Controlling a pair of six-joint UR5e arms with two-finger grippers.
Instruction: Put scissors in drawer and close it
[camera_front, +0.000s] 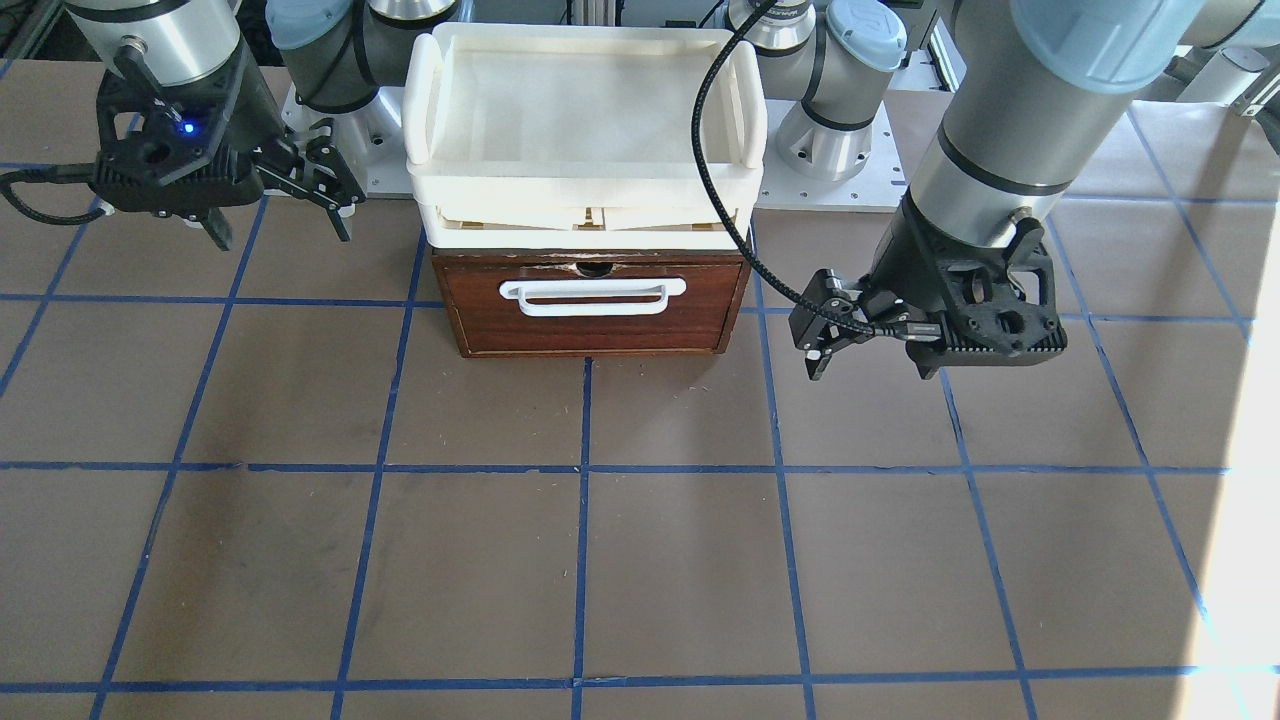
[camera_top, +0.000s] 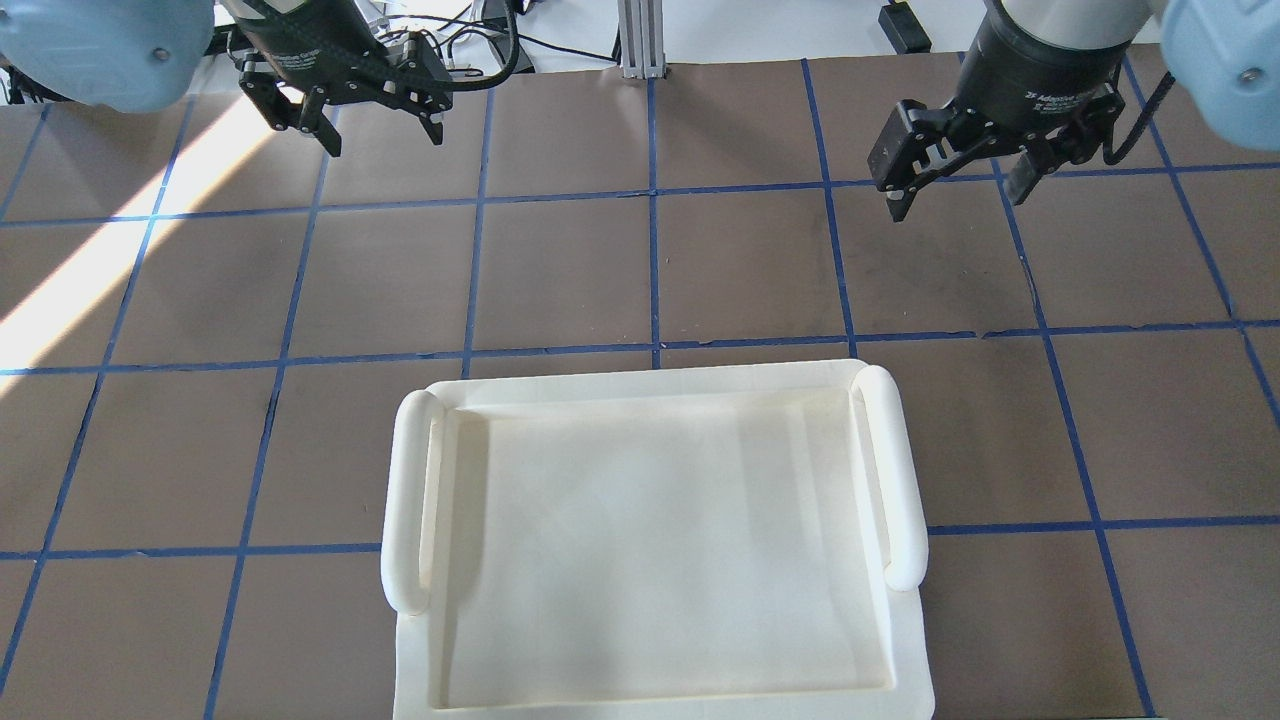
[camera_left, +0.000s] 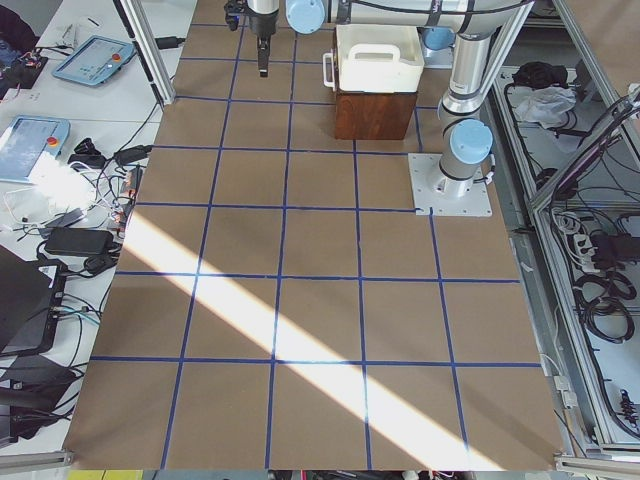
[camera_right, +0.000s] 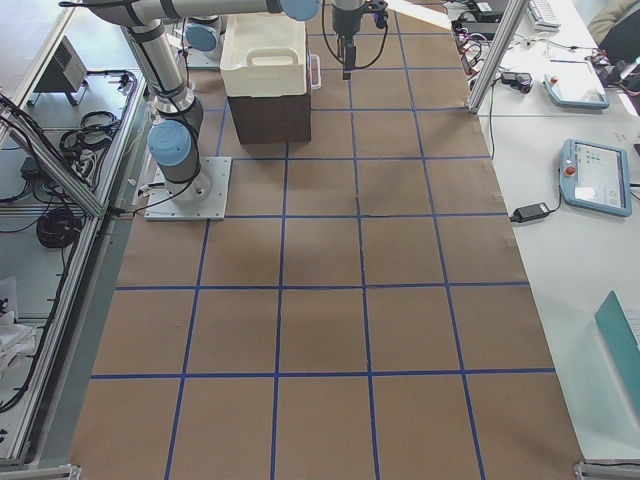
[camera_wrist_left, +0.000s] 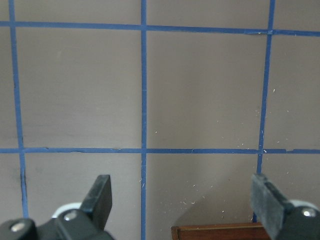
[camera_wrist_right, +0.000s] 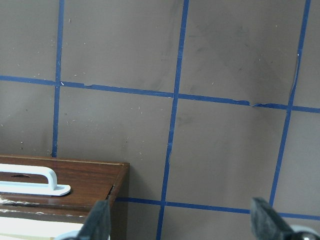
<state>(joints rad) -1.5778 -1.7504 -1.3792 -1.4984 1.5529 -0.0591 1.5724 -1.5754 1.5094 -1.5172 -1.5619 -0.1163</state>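
The drawer (camera_front: 590, 330) is shut, its dark reddish-brown front flush with the cabinet and its white bar handle (camera_front: 593, 297) facing out. The scissors show in no view. My left gripper (camera_front: 870, 370) hangs open and empty above the table beside the drawer's front; it also shows in the overhead view (camera_top: 383, 138) and the left wrist view (camera_wrist_left: 184, 200). My right gripper (camera_front: 278, 225) is open and empty on the other side of the cabinet, also in the overhead view (camera_top: 957, 200). The right wrist view shows the drawer's front (camera_wrist_right: 85, 175) and the handle (camera_wrist_right: 30, 177).
A cream-white plastic tray (camera_front: 590, 185) sits on top of the cabinet and hides it in the overhead view (camera_top: 650, 378). The brown table (camera_front: 640, 560) has blue grid tape. Both arm bases stand behind the cabinet.
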